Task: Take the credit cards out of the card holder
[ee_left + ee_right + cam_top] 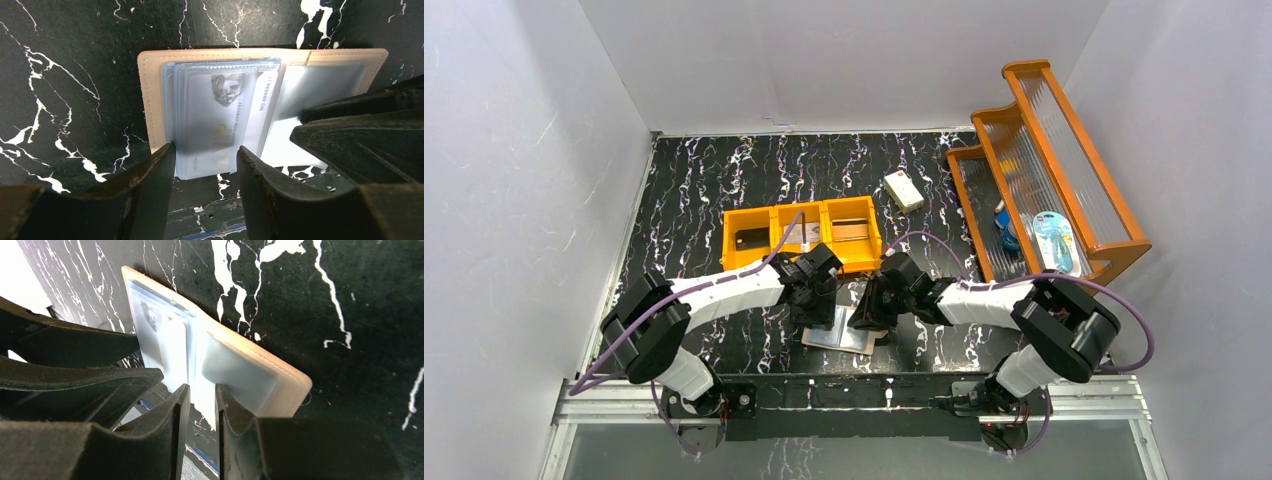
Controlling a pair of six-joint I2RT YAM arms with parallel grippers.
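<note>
The card holder (836, 338) lies open and flat on the black marbled table near the front edge, peach border round pale glossy pockets (150, 100). A silver-grey credit card (220, 115) marked "VIP" sits in the left panel's stacked clear sleeves. My left gripper (205, 152) is open and empty. Its fingers straddle the near edge of that sleeve stack. My right gripper (202, 390) rests its tips on the holder (285, 385) by the fold and right panel. Its jaws stand a narrow gap apart with nothing between them. In the top view both grippers (822, 300) (871, 312) meet over the holder.
An orange three-compartment bin (802, 210) stands just behind the grippers, with a dark card (751, 238) in its left compartment and flat items in the others. A white box (904, 190) lies behind right. A wooden rack (1044, 170) fills the right side.
</note>
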